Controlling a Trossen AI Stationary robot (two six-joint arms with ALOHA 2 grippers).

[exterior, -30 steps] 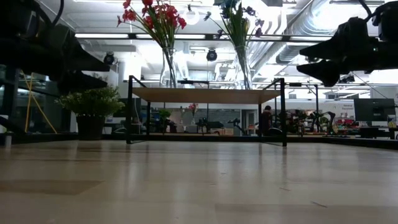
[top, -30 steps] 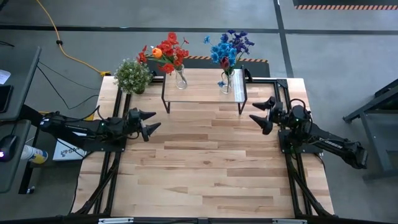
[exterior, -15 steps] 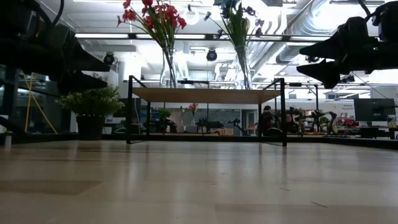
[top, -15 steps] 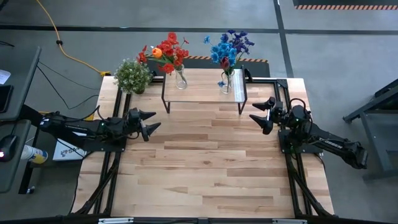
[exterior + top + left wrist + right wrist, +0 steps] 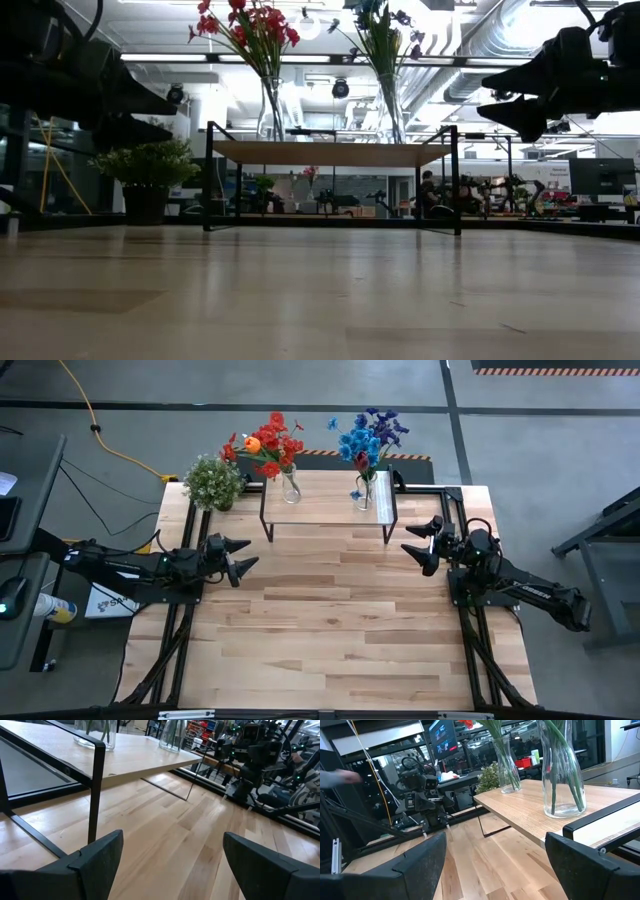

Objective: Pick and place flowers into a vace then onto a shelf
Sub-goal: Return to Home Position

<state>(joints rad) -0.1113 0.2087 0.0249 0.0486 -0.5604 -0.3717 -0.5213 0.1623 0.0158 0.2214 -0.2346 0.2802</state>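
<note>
Note that the flowers (image 5: 268, 445) stand in two glass vases (image 5: 290, 487) on the shelf (image 5: 328, 500). You see the left gripper (image 5: 250, 554) and right gripper (image 5: 414, 537) held level above opposite sides of the table (image 5: 330, 630), pointing inward, jaws spread, gripping nothing.

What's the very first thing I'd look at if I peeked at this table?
Probably the two bright bunches standing in clear vases on the shelf at the far side of the table: red and orange flowers toward the left, blue flowers toward the right. Next you'd notice the dark arms at either side, the left gripper and right gripper both open, empty and pointing toward each other.
</note>
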